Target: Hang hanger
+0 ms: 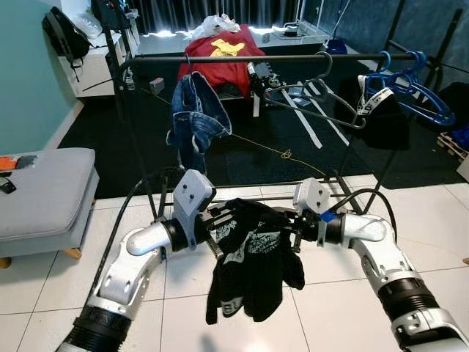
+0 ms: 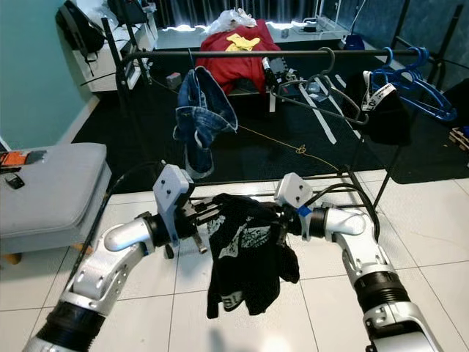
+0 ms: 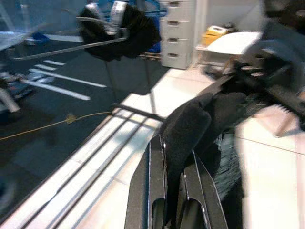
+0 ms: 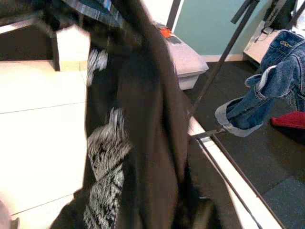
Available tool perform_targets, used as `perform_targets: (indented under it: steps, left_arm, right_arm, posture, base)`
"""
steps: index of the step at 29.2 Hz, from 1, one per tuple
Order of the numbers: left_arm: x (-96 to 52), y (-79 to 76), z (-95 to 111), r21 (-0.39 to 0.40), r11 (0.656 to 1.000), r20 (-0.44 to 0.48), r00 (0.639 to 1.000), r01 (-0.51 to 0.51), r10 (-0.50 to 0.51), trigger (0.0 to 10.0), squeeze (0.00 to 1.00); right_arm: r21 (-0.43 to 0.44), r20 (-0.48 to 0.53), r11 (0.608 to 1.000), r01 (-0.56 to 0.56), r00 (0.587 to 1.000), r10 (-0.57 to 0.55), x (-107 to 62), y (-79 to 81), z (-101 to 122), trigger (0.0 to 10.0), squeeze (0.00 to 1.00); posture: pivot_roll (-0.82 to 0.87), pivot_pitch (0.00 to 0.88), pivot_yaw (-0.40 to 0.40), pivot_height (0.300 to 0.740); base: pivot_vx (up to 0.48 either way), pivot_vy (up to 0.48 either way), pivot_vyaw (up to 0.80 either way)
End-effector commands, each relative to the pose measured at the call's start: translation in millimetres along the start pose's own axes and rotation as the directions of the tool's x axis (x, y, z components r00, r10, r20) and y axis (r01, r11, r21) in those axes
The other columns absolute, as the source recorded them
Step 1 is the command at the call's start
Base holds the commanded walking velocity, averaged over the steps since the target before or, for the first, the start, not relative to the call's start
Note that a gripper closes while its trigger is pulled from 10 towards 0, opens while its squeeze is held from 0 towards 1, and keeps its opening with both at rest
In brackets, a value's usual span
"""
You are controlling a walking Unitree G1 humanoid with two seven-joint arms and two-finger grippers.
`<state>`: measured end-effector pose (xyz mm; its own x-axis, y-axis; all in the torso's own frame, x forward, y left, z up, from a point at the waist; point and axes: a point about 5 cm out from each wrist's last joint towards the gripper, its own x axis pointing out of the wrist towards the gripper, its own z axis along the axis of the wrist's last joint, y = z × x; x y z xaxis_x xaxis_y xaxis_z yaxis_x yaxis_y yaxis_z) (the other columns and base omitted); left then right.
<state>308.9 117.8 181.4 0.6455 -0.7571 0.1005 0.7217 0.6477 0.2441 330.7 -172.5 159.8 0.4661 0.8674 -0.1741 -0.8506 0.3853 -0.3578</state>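
While both arms reach inward over the white tile floor (image 1: 183, 308), the clothes rack (image 1: 242, 59) stands ahead, its feet at the floor's far edge where tile meets black carpet. Its top rail carries a denim garment (image 1: 194, 117) near the left end, a grey hanger (image 1: 322, 95) around the middle, and blue hangers (image 1: 410, 84) with a dark garment (image 1: 385, 117) at the right end. Grey cushioned bench (image 1: 40, 198) sits at the left edge of the floor. Red cloth (image 1: 223, 55) lies on furniture behind the rack.

Black shirt with a white print (image 1: 253, 257) hangs between the two arms, below rail height, well short of the rack. Hanger itself is hidden inside the shirt; can't make it out.

Left claw (image 1: 214, 229) is at the shirt's left shoulder; in the left wrist view its fingers (image 3: 157, 181) are clenched on a fold of the black fabric. Right claw (image 1: 293, 226) is at the shirt's right shoulder, buried in fabric; the right wrist view is blurred dark cloth, so can't tell whether it's clenched or released.
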Motion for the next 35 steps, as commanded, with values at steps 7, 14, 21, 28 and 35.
perform_targets:
  steps: [7, 14, 21, 28, 35]
  left_arm:
    - [-13.0, 26.1, 14, 0.05, 0.996, 0.03, 0.997, -0.076, 0.075, 0.0, 0.0]
    - [-13.7, 38.9, 11, 0.124, 0.983, -0.023, 0.99, -0.136, 0.139, 0.0, 0.0]
    - [-23.1, 66.5, 10, 0.342, 0.923, -0.153, 0.958, -0.178, 0.242, 0.0, 0.0]
    - [-15.6, 48.0, 36, -0.022, 0.996, 0.061, 0.994, -0.084, 0.085, 0.0, 0.0]
    - [-9.5, 43.6, 22, 0.067, 0.995, -0.004, 0.997, -0.078, 0.079, 0.0, 0.0]
  right_arm:
    - [0.066, -0.022, 0.998, 0.019, 1.0, -0.018, -6.2, 3.2, -11, 10.0, 1.0]
    - [0.136, 0.029, 0.986, 0.092, 0.995, -0.097, -11.0, 5.7, -12, 10.0, 0.96]
    - [0.216, -0.156, 0.681, 0.699, 0.713, -0.683, -52.7, -39.8, -36, 10.0, 0.0]
    - [0.355, -0.234, 0.453, 0.818, 0.547, -0.804, -61.1, -31.0, -57, 10.0, 0.0]
    - [0.409, -0.323, 0.385, 0.828, 0.525, -0.787, -45.8, -2.5, -79, 10.0, 0.0]
  posture:
    - [0.07, 0.041, 0.047, 0.74]
    - [0.07, 0.038, 0.043, 0.74]
    - [0.06, 0.05, 0.051, 0.74]
    - [0.07, 0.057, 0.056, 0.74]
    - [0.07, 0.059, 0.053, 0.74]
  base:
    - [0.0, 0.0, 0.0]
    - [0.0, 0.0, 0.0]
    - [0.0, 0.0, 0.0]
    - [0.0, 0.0, 0.0]
    - [0.0, 0.0, 0.0]
